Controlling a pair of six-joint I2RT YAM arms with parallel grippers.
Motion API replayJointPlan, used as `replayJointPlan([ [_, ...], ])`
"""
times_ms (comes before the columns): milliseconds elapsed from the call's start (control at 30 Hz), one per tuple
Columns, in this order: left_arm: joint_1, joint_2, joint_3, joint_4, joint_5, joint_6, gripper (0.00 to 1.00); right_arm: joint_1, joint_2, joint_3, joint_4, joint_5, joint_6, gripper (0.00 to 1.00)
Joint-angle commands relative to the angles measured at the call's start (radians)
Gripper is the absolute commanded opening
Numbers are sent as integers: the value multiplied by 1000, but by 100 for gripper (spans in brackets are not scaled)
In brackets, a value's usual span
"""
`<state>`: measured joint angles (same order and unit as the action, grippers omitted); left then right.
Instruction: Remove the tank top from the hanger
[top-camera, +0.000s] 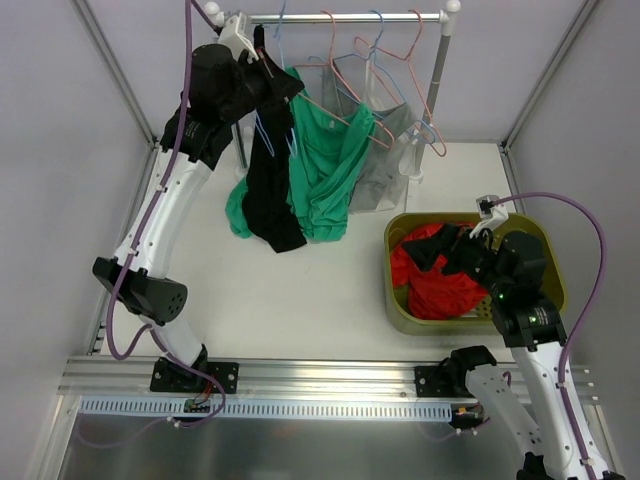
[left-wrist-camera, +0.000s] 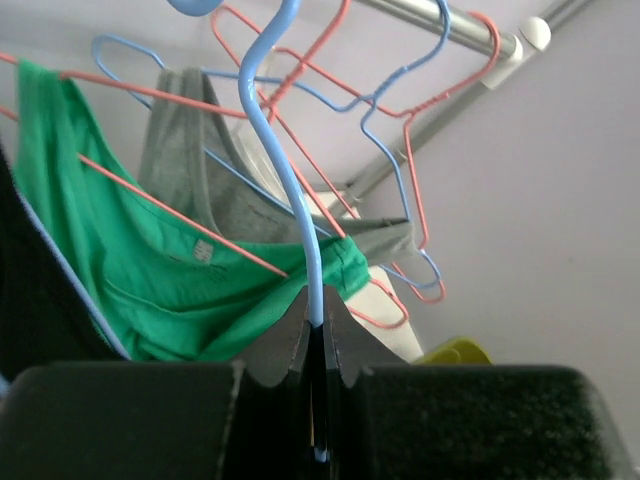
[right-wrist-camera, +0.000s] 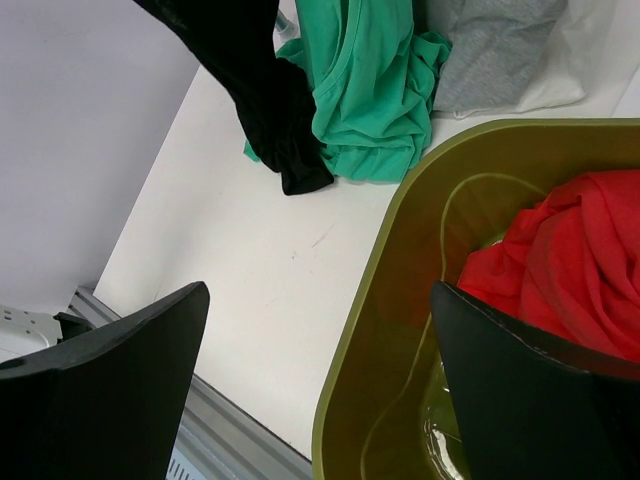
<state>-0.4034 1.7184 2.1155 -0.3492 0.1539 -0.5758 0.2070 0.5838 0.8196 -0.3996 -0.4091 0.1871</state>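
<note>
— Jaws of the left gripper (top-camera: 243, 47) are sitting shut by the rail (top-camera: 340, 17); the black tank top (top-camera: 268, 180) is hanging beneath.
— They're pinching the blue hanger (left-wrist-camera: 288, 190) by its wire; the right gripper (right-wrist-camera: 315, 310) is gaping over the basket (right-wrist-camera: 385, 250); it should be peeling the straps off, left steadying.

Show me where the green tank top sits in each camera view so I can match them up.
Top external: green tank top hangs under the clothes rail, upper centre.
Left wrist: green tank top fills the left-centre, behind the fingers.
Right wrist: green tank top is bunched at top centre.
Shared landmark: the gray tank top right beside it.
</note>
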Motion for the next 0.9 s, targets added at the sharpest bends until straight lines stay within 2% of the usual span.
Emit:
replayJointPlan([
  [0,2,-66,-35,44,241,-47,0,-1,-9,4,45,-22,-9,98],
  [100,-12,-147,-138,46,308,-62,0,0,-4,12,48,-31,-34,99],
  [400,-103,-498,-481,47,325,-9,0,-1,79,88,133,-207,-127,100],
  [500,-109,-646,-601,46,346,-12,0,0,140,113,224,-333,-94,99],
  [533,-107,-717,-630,46,352,-13,0,6,183,121,301,-421,-75,99],
  [600,-107,-785,-705,45,377,-22,0,67,232,183,337,-451,-60,99],
  [633,-109,-849,-729,46,390,-30,0,112,258,216,323,-417,-80,99],
  [733,-107,-943,-792,46,479,-65,0,346,384,375,259,-273,-179,98],
  [867,-109,-1043,-861,46,556,-113,0,495,588,522,289,-97,-273,94],
])
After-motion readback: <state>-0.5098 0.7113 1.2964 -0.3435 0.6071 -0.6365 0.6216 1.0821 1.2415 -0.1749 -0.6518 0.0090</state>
